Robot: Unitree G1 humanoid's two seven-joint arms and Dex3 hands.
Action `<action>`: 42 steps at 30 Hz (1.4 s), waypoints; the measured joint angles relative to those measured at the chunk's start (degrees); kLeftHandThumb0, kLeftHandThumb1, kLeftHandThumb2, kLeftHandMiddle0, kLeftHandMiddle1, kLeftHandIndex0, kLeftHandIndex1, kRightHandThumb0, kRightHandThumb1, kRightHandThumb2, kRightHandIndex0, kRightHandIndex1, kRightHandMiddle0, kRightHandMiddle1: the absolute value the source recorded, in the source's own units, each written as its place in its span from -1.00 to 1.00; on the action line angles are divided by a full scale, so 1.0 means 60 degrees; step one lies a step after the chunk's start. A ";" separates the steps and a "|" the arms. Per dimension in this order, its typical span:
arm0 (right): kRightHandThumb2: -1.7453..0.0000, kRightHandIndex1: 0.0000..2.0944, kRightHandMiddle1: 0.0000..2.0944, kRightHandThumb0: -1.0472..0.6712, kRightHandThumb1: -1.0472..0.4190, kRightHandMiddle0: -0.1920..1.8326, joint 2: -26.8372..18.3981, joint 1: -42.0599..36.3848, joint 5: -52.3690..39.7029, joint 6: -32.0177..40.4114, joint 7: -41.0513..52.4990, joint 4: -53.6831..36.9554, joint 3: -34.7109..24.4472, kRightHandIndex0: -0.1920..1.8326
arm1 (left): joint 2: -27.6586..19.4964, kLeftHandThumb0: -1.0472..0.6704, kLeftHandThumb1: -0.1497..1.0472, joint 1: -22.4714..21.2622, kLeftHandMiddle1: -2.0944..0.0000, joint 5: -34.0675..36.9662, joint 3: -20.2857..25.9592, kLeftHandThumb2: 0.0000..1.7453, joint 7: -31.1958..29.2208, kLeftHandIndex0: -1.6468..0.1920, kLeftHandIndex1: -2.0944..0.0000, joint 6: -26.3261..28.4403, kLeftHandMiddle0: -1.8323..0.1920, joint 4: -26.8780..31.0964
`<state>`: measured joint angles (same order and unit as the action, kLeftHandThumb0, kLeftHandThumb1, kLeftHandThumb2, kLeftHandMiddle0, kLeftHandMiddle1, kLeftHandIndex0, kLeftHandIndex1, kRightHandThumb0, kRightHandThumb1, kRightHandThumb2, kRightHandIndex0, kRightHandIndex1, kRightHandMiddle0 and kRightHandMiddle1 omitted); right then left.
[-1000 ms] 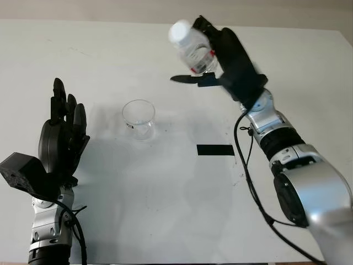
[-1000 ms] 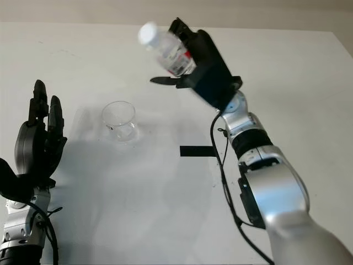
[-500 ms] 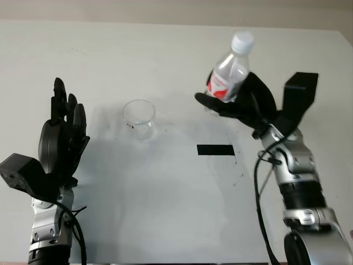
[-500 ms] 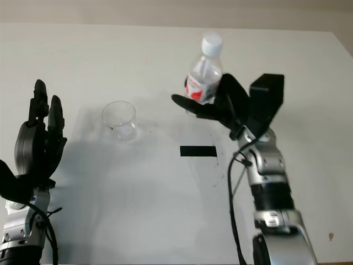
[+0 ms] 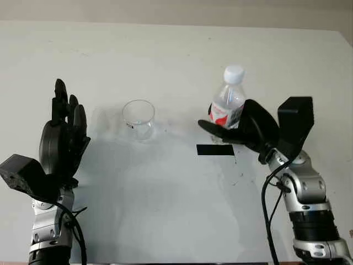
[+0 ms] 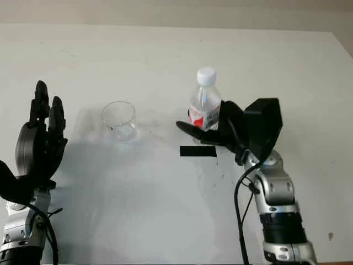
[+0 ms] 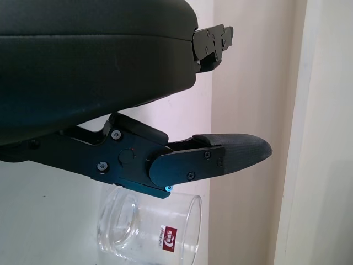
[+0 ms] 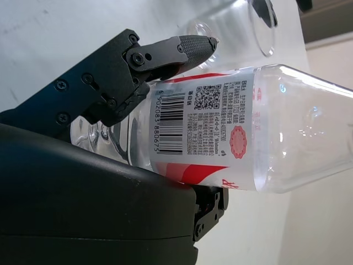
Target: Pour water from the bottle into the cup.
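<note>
A clear plastic bottle (image 5: 227,105) with a white cap and red label stands upright right of centre, by a black tape strip (image 5: 215,149). My right hand (image 5: 242,128) is shut on the bottle's lower body; the label (image 8: 212,130) shows close up in the right wrist view. A clear cup (image 5: 138,118) stands upright on the white table (image 5: 165,199), left of the bottle and apart from it. My left hand (image 5: 60,141) is open, raised at the table's left, well clear of the cup (image 7: 149,234).
A beige wall edge runs along the table's far side. A black cable (image 5: 268,221) hangs along my right forearm.
The right hand has swung the bottle from tilted above and right of the cup back to upright and lowered it toward the tape strip. The left hand and cup have not moved.
</note>
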<state>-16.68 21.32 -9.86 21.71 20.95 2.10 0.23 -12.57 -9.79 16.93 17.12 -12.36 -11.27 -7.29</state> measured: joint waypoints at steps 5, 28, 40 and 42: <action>0.44 1.00 1.00 -0.31 -1.00 -0.09 0.0178 -0.0070 0.0041 -0.0198 0.0100 0.0042 0.0123 0.23 | 0.0000 -0.63 1.00 0.0031 1.00 0.0036 0.0000 -0.38 -0.0002 1.00 1.00 0.0024 1.00 0.0004; 0.48 1.00 1.00 -0.36 -1.00 -0.49 0.1432 -0.0409 0.0695 -0.1620 -0.0817 0.0963 0.0429 -0.38 | -0.0099 -0.63 1.00 0.0053 1.00 0.0131 0.0163 -0.40 -0.0181 1.00 1.00 0.0144 1.00 0.0020; 0.50 1.00 1.00 -0.39 -1.00 -0.56 0.1058 -0.0366 0.1082 -0.2389 -0.0674 0.1382 0.0184 -0.43 | -0.0124 -0.63 1.00 0.0052 1.00 0.0041 0.0163 -0.38 -0.0172 1.00 1.00 0.0147 1.00 0.0020; 0.50 1.00 1.00 -0.38 -1.00 -0.58 0.0894 -0.0350 0.1051 -0.2345 -0.0589 0.1382 0.0054 -0.44 | -0.0125 -0.63 1.00 0.0051 1.00 0.0037 0.0163 -0.38 -0.0169 1.00 1.00 0.0149 1.00 0.0020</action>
<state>-11.32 19.22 -3.56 7.64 17.42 10.39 0.56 -13.32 -9.48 17.15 18.10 -13.37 -10.38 -7.17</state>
